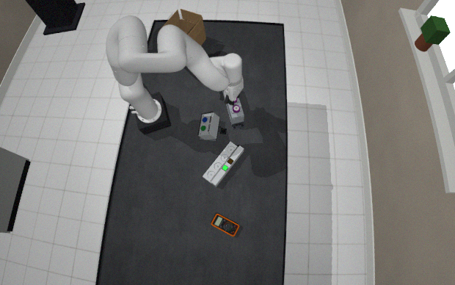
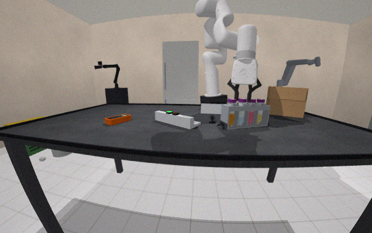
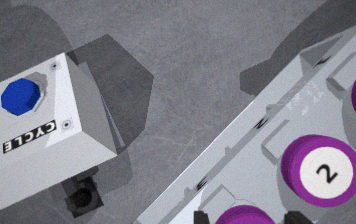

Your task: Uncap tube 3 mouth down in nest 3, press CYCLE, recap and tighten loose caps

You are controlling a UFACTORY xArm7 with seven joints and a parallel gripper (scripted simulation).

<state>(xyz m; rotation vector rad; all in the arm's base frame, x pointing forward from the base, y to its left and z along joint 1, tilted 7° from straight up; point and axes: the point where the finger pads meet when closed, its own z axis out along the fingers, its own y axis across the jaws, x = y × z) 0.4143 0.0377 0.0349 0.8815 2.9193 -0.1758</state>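
The decapping station (image 2: 244, 115) holds a row of tubes with purple caps. My gripper (image 2: 242, 97) points down over it. Its fingers stand open on either side of the cap of tube 3 (image 3: 243, 215), a little apart from it. The cap sits on its tube. The cap of tube 2 (image 3: 325, 171) is beside it. The cap tray (image 1: 223, 164) has its green lamp (image 1: 224, 167) lit and its other lamp (image 1: 230, 161) dark. The key housing (image 1: 208, 125) shows the blue CYCLE key (image 3: 20, 96) and the green READY key (image 1: 202, 128).
A cardboard box (image 2: 287, 101) stands behind the station. An orange multimeter (image 1: 224, 225) lies on the table, on the other side of the cap tray from the station. A small black part (image 1: 221, 130) sits between the key housing and the station.
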